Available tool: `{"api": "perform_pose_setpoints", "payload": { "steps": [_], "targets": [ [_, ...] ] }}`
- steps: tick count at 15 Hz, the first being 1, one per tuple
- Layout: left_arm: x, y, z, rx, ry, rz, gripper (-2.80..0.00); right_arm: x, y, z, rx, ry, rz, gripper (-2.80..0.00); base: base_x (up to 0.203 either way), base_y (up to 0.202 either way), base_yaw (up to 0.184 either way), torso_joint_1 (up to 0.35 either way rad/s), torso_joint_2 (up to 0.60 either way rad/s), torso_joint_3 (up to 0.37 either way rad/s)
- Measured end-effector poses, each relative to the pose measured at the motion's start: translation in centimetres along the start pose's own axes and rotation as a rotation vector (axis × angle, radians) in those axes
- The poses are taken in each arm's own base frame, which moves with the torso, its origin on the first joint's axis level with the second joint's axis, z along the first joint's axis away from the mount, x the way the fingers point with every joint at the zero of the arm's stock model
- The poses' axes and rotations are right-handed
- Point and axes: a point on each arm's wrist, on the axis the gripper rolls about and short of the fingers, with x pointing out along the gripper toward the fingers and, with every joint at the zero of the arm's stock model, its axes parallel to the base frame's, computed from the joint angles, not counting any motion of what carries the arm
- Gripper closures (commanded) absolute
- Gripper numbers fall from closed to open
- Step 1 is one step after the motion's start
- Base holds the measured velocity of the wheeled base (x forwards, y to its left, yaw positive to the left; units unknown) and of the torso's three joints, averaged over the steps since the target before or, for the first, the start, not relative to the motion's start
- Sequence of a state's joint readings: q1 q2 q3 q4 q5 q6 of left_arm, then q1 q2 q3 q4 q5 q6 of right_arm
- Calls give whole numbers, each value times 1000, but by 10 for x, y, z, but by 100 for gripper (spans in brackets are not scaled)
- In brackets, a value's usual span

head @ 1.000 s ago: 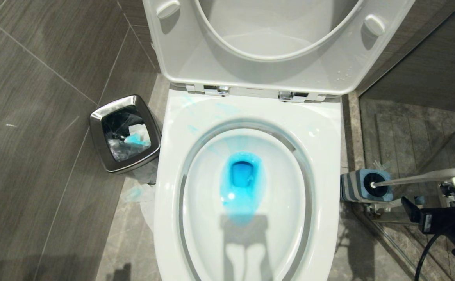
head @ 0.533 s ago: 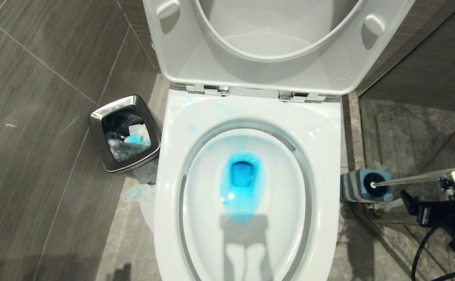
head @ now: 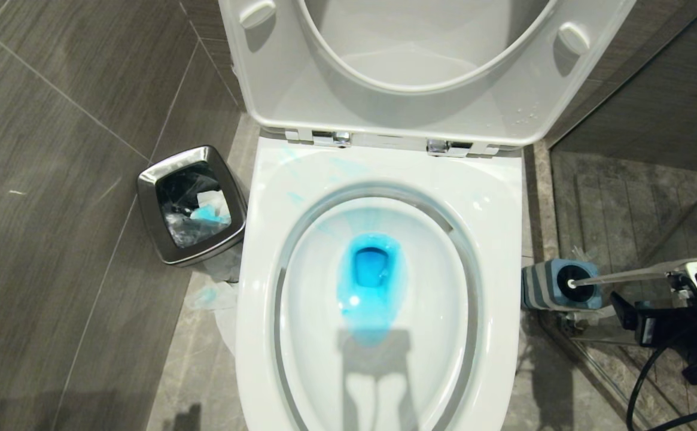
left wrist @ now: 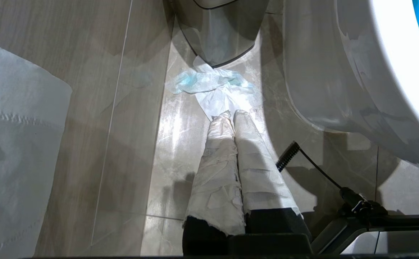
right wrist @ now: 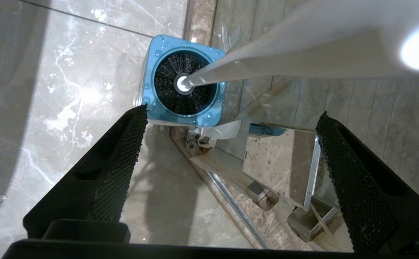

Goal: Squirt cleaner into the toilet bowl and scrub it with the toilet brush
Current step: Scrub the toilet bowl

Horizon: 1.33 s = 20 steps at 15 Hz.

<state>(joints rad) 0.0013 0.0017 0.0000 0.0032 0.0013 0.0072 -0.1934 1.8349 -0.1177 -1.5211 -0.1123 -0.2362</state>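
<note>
**Right Arm Edged Toward Brush Handle Tip**

Since the earlier frame, the right gripper (right wrist: 231,172) has edged slightly away from the 3 o'clock edge of the head view, jaws spread wide and empty. Toilet brush (head: 629,276) stands in its holder (head: 554,285) at 3 o'clock of the toilet bowl (head: 378,179); cleaner (head: 372,281) already tints the water. Handle likely light, rigid, slick: grasp the upper handle. Left gripper (left wrist: 232,117) is shut on nothing, parked beside the bowl.
</note>
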Motion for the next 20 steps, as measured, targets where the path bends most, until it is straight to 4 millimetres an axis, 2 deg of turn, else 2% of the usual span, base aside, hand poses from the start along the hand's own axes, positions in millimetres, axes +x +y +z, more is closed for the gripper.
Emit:
{"api": "perform_pose_setpoints", "payload": {
  "steps": [15, 20],
  "targets": [
    [0, 0, 0, 0, -1, 0, 0, 1, 1, -7, 4, 33, 7, -280, 0, 0, 0, 0, 0, 0],
    [0, 0, 0, 0, -1, -1, 0, 10, 3, -10, 40, 46, 14, -280, 0, 0, 0, 0, 0, 0]
  ]
}}
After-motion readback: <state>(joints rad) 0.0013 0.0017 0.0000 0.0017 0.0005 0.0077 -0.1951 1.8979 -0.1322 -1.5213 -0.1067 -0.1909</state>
